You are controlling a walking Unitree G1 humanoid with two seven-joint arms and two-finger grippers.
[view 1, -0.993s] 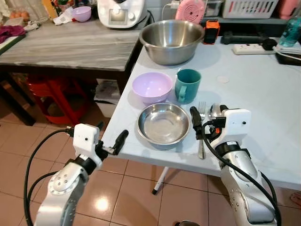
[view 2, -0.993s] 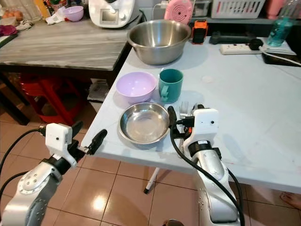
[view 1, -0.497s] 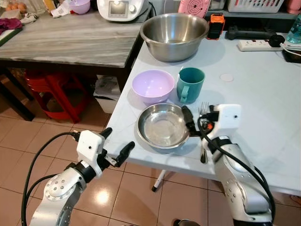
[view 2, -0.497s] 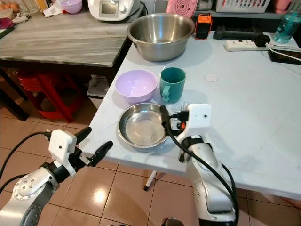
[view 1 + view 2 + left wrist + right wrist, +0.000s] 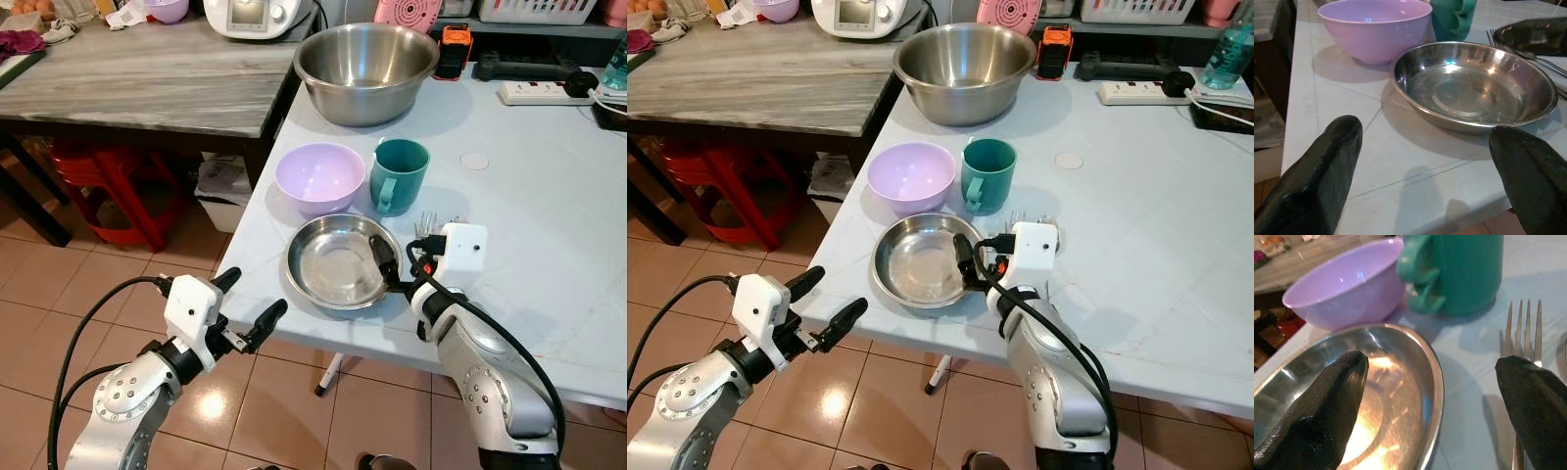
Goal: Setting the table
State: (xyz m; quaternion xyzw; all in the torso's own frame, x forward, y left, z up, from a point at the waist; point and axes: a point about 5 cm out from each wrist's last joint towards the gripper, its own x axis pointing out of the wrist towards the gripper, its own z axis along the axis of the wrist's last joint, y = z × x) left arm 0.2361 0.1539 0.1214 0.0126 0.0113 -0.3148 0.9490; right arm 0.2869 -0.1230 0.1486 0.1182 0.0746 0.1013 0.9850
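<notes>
Two risks stand out for you in the left eye view: the shallow round steel dish point(image 5: 341, 260) lies at lower centre near the edge of the pale blue table point(image 5: 549, 186), so a sideways push could slide it off, and the silver fork point(image 5: 424, 224) just beside the right gripper point(image 5: 387, 269) could get knocked askew. That gripper straddles the dish's right rim. The lilac plastic bowl point(image 5: 319, 177) and teal mug point(image 5: 398, 175) stand just above.

From the left wrist view, the left gripper point(image 5: 1427, 171) is spread wide and holds nothing, hovering off the table edge facing the dish.

From the right wrist view, the right fingers point(image 5: 1322, 406) gape wide either side of the rim, one over the dish, one by the fork, grasping nothing.
</notes>
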